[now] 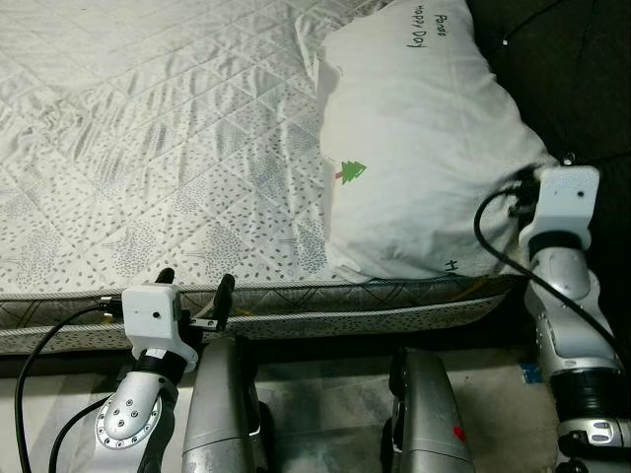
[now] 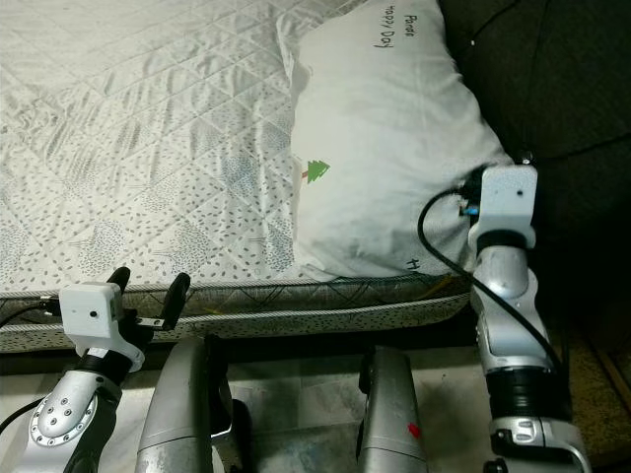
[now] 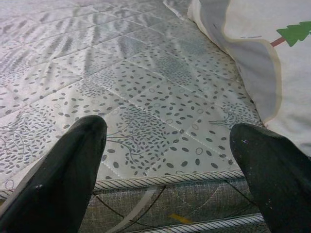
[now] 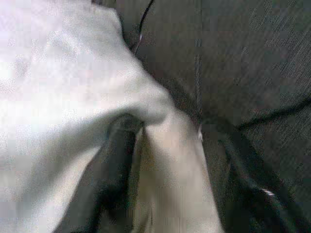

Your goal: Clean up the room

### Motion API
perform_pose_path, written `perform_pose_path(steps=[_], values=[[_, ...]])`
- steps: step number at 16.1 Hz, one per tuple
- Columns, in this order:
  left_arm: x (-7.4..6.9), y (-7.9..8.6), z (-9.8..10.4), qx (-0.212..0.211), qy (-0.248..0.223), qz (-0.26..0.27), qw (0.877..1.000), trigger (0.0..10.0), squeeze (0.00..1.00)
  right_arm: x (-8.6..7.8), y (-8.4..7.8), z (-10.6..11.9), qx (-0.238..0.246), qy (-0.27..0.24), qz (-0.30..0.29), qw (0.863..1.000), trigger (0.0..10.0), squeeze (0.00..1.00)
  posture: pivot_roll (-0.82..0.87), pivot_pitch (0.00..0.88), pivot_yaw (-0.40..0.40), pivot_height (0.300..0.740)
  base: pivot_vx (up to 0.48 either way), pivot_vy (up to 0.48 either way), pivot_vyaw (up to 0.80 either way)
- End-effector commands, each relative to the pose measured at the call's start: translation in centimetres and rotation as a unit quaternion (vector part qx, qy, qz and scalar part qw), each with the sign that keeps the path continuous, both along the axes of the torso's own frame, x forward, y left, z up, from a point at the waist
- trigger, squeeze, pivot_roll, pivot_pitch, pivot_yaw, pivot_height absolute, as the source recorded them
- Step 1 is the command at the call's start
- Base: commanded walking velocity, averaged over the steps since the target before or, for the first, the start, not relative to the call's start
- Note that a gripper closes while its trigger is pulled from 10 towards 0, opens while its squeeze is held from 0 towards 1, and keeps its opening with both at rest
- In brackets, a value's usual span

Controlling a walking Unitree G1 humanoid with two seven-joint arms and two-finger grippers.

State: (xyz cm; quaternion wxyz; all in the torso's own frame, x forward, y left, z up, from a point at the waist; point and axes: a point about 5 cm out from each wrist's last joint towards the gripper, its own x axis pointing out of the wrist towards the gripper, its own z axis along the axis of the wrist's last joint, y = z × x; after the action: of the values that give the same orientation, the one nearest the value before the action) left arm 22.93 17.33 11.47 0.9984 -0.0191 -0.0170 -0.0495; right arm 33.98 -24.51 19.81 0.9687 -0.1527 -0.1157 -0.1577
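A white pillow (image 1: 419, 138) lies on the right part of the bed, near the mattress's front edge, with a small green tree print on its left side and black lettering near its far end, part of which is cut off by the top of the head views. Its right corner hangs toward the dark surface (image 1: 567, 69) beside the bed, and there the right gripper (image 4: 167, 160) has hold of it: in the right wrist view a fold of the pale fabric runs between the two black fingers (image 4: 114, 170), which press in on it from either side, though the picture is soft and the fingertips themselves are buried in cloth. From the head views the fingers are hidden behind the white wrist housing (image 1: 564, 202), which sits right against the pillow's corner. The pillow rests on a quilted mattress (image 1: 148, 148) printed with small grey leaf and tree patterns, with a corded grey border (image 3: 160, 206) along its near side. The left gripper (image 1: 194, 293) is held low at that front edge, well apart from the pillow, its two fingers spread wide with nothing between them; the left wrist view looks between them across the quilting toward the pillow's edge. Below, the robot's silver legs (image 1: 222, 414) stand on a pale floor, cut off by the bottom of the frame.
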Motion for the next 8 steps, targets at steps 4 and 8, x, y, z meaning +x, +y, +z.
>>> perform_pose_path(steps=[4,8], values=[[-0.2,0.2,-0.2,0.003,0.005,0.005,1.000,10.0,0.00,0.0,-0.8,3.3,-0.021,-0.059,-0.021,0.998,10.0,1.00,0.12,0.214,0.003,0.543,0.000,0.000,0.00],[-0.2,0.0,-0.3,0.000,0.005,0.004,1.000,10.0,0.00,1.2,1.6,3.0,0.005,-0.053,0.033,0.998,10.0,1.00,0.12,0.217,0.005,0.543,0.000,0.000,0.00]])
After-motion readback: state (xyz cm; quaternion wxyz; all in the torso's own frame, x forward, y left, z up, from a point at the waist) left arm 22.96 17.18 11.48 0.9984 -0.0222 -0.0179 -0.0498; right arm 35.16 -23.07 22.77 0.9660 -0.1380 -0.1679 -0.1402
